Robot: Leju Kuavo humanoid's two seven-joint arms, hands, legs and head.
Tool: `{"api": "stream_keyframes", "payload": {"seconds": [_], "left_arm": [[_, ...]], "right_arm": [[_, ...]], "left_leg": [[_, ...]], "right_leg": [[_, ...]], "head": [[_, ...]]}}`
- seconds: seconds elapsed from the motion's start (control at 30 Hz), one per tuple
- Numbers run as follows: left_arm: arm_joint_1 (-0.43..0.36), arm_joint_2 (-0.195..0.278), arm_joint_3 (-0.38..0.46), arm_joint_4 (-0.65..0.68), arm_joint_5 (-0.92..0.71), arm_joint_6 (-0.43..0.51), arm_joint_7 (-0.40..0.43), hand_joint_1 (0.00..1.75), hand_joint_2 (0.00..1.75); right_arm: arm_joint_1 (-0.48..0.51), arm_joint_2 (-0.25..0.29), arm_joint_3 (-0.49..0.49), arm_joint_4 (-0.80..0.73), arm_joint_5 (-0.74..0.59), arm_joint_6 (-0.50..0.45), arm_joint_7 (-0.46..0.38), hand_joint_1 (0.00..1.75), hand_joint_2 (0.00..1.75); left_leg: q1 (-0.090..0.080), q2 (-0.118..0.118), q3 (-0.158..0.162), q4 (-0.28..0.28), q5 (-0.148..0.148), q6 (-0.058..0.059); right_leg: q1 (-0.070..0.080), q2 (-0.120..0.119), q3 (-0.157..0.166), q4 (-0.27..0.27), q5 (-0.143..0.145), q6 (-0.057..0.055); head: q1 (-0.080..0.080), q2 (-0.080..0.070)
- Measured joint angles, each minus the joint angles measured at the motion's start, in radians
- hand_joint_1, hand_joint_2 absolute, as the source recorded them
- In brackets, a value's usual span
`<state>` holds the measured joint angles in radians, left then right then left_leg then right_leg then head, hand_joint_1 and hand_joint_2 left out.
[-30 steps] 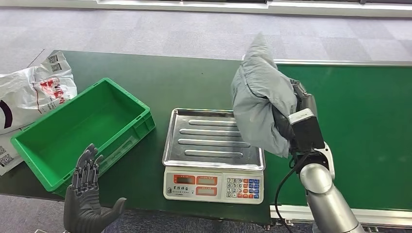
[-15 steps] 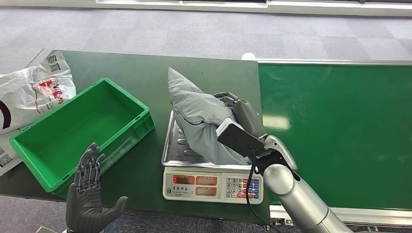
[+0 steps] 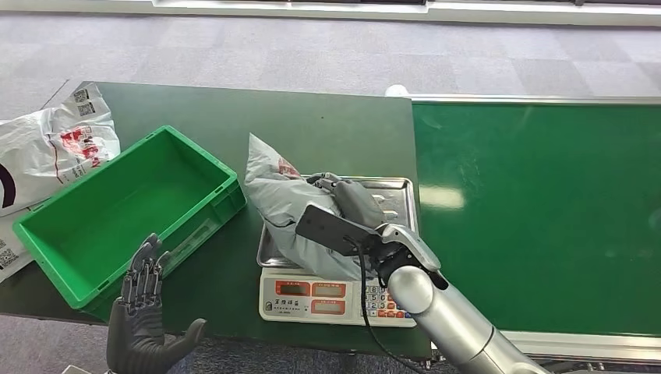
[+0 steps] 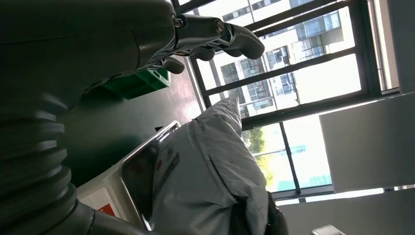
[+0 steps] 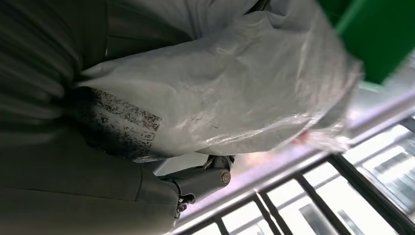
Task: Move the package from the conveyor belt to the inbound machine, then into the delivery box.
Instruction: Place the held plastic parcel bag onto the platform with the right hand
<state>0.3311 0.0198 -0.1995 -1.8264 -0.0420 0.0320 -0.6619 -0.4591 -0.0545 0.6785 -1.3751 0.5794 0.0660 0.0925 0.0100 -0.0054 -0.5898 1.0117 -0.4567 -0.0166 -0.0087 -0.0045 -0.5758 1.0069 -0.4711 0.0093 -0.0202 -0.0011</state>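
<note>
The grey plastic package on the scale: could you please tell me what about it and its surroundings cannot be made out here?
- Head view: the scale's displays are too small to read.
- Head view: the right hand covers part of the grey plastic package, hiding whether it rests fully on the steel tray.
- Right wrist view: the package's printed label is blurred.
- Head view: the white bags are cut off by the edge.

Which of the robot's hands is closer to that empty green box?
The left. The left hand hovers open just off the near wall of the green box, not touching it. The right hand is farther away, over the scale, releasing the grey package.
</note>
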Motion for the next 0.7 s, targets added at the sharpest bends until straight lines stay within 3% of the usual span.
{"api": "stream_keyframes", "payload": {"seconds": [0.13, 0.23, 0.7], "left_arm": [[0.002, 0.001, 0.000, 0.000, -0.002, -0.021, 0.042, 0.00, 1.75], [0.000, 0.000, 0.000, 0.001, -0.005, -0.044, 0.062, 0.00, 1.75], [0.002, -0.026, 0.000, 0.005, -0.022, -0.055, 0.080, 0.00, 1.75]], "right_arm": [[-0.022, 0.059, 0.023, 0.120, 0.103, 0.087, 0.115, 0.00, 1.75], [-0.050, 0.072, 0.025, 0.180, 0.163, 0.081, 0.149, 0.00, 1.75], [-0.131, 0.070, 0.009, 0.309, 0.228, 0.071, 0.164, 0.00, 1.75]], "left_leg": [[0.001, 0.000, 0.001, 0.000, 0.000, -0.001], [0.001, 0.000, 0.002, 0.000, 0.000, -0.001], [0.000, 0.001, 0.004, 0.000, 0.002, -0.003]], "right_leg": [[0.000, 0.000, 0.001, 0.000, 0.000, -0.001], [0.000, 0.000, 0.001, 0.000, 0.001, -0.001], [0.000, 0.001, 0.003, 0.000, 0.004, -0.003]], "head": [[0.000, 0.000], [0.000, 0.000], [0.000, 0.000]]}}
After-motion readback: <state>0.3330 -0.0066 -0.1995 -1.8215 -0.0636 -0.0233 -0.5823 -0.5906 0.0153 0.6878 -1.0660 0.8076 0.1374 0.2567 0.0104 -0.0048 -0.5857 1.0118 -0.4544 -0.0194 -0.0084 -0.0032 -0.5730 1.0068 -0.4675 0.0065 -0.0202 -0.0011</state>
